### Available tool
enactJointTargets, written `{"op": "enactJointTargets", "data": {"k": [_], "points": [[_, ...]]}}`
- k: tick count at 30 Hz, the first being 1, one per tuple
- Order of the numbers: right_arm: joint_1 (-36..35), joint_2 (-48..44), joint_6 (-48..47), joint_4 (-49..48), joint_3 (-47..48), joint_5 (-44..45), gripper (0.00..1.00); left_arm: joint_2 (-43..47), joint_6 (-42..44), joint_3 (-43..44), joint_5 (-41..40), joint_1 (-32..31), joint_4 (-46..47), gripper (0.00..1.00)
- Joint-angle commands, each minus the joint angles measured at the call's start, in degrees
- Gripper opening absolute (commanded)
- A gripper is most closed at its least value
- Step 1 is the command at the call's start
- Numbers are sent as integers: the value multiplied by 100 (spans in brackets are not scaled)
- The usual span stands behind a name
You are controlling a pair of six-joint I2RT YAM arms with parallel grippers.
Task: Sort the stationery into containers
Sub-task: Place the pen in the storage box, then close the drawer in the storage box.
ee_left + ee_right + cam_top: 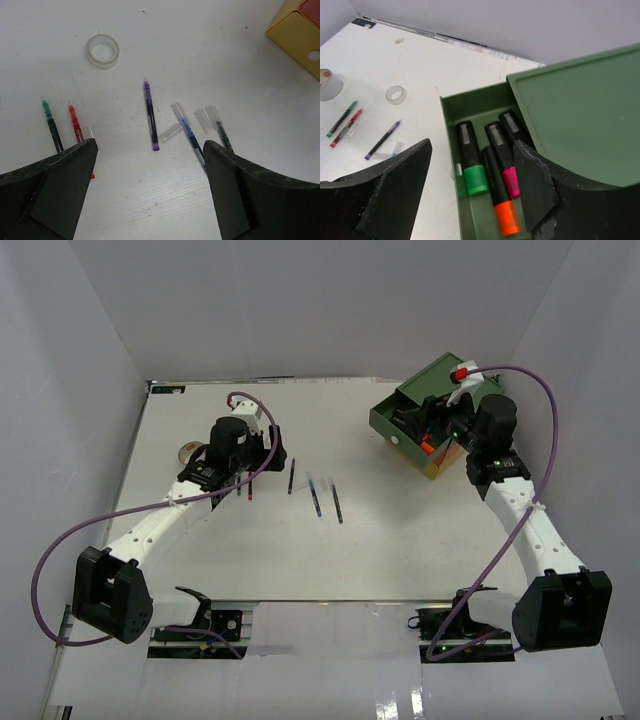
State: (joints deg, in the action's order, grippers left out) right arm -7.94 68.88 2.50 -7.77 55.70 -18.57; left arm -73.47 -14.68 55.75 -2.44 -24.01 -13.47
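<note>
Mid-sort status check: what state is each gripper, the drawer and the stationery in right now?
left gripper, open, empty.
right gripper, open, empty.
green drawer, open.
markers, capped, lying in the green drawer.
purple pen, lying on the table.
clear tape roll, flat on the table.

The white table looks matt and faintly grained, the clear tape roll glossy plastic, the green drawer smooth and matt, the markers shiny black plastic.

White table: pens, tape rolls, drawer chest.
</note>
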Motion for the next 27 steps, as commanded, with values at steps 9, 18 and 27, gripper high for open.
{"op": "enactJointTargets", "data": {"k": [9, 18, 27], "points": [[-1163, 160, -804, 1145, 767, -587, 75, 105, -35, -37, -301, 10, -50, 98], [-1746, 819, -918, 1507, 819, 405, 78, 79, -9, -38, -477, 10, -85, 98], [-1737, 1119, -1059, 1454, 995, 1285, 79, 0, 26, -38, -512, 10, -103, 98]]}}
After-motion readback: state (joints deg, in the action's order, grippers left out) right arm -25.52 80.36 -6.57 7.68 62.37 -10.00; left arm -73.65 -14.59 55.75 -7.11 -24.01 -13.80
